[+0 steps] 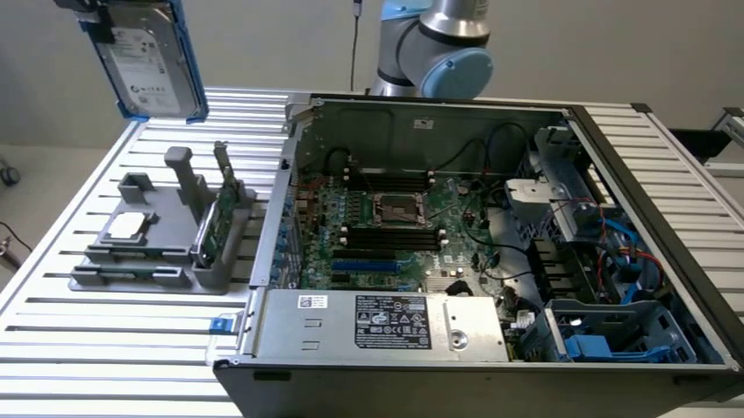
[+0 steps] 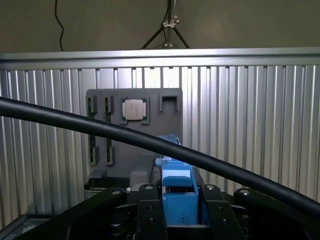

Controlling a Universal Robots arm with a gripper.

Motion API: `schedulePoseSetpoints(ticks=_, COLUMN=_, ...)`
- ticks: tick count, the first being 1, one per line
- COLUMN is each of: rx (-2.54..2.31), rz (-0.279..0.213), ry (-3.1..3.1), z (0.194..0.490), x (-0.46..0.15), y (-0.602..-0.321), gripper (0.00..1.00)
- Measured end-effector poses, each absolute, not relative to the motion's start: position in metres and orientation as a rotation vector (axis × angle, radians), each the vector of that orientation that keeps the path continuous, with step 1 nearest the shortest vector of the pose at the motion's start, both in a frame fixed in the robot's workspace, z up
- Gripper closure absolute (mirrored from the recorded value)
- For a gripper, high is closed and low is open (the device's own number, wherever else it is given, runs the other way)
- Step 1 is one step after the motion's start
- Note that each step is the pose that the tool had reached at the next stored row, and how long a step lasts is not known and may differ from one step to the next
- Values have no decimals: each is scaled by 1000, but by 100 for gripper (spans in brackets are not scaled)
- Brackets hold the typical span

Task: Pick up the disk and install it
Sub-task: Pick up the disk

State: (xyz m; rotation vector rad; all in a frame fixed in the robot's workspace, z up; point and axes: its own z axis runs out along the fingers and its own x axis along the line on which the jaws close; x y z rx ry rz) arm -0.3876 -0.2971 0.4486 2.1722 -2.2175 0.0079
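Observation:
The disk (image 1: 145, 61), a silver-grey drive with a white label and blue carrier rails, hangs upright high above the table at the exterior view's upper left. My gripper (image 1: 96, 19) is shut on its upper edge there. In the wrist view the disk's blue rail (image 2: 177, 185) sits clamped between my two black fingers (image 2: 150, 217), with the gripper (image 2: 180, 212) looking down on the table far below. The open computer case (image 1: 489, 244) lies to the exterior view's right of the disk, and blue drive bays (image 1: 605, 335) sit in its near right corner.
A grey holder (image 1: 152, 252) on the slatted table (image 1: 70, 348) carries a small silver processor chip (image 1: 128, 226) and an upright green card (image 1: 221, 209). The holder (image 2: 150, 135) and chip (image 2: 135, 109) lie below the gripper. A black cable (image 2: 100, 131) crosses the wrist view. The arm's base (image 1: 436, 43) stands behind the case.

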Motion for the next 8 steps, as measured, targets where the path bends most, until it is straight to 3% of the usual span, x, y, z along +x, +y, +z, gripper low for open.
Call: schedulePoseSetpoints(ticks=8, rx=2174, rz=8, ry=-2216, z=468, x=-354, y=-299, gripper=67)
